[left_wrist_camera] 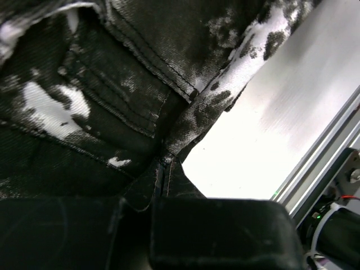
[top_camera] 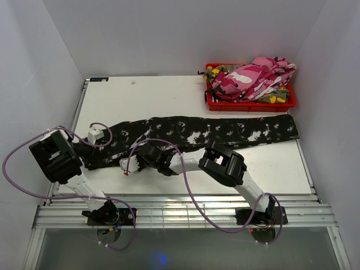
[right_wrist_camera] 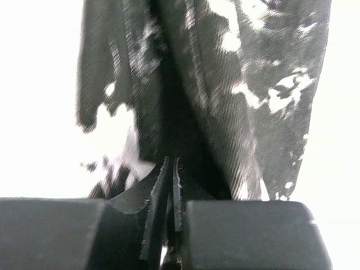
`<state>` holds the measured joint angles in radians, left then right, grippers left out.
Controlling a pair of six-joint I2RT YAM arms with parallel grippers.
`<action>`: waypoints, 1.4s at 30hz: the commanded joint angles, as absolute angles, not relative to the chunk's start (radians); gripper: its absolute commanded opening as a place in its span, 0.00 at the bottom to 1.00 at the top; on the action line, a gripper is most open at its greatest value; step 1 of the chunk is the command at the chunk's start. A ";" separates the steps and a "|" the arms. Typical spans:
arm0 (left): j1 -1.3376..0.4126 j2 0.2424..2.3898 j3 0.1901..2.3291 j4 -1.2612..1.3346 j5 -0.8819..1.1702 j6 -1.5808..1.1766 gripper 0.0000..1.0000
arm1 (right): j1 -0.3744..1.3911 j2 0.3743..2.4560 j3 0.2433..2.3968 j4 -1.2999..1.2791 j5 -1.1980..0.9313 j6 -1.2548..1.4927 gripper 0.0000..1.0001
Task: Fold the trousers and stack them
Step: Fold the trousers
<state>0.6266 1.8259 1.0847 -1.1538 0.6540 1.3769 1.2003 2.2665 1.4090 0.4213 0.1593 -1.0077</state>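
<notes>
While the black trousers [top_camera: 214, 130] lie stretched lengthwise across the table [top_camera: 169, 95], just in front of the red bin [top_camera: 209, 102] of other pairs, I hold the left gripper [top_camera: 93, 158] and right gripper [top_camera: 129, 165] clenched on their left end, seemingly to begin a fold.

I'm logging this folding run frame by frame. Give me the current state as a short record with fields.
laid out: black trousers, stretched full length left to right across the table
left gripper: shut on the black trousers near their left end
right gripper: shut on a fold of the same trousers, at the near edge
waiting: pink camouflage trousers heaped over green-yellow camouflage trousers in the red bin, back right
stack: none on the table yet
</notes>
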 commanded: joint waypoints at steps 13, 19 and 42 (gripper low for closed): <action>0.649 1.839 1.121 -1.029 0.565 1.381 0.00 | 1.123 1.876 1.307 -0.064 -0.100 -0.924 0.45; 0.650 1.822 1.134 -1.042 0.568 1.397 0.00 | 0.979 1.887 1.293 -0.162 -0.104 -0.913 0.40; 0.649 1.832 1.177 -1.062 0.538 1.414 0.00 | 0.851 1.910 1.236 -0.259 -0.153 -1.012 0.40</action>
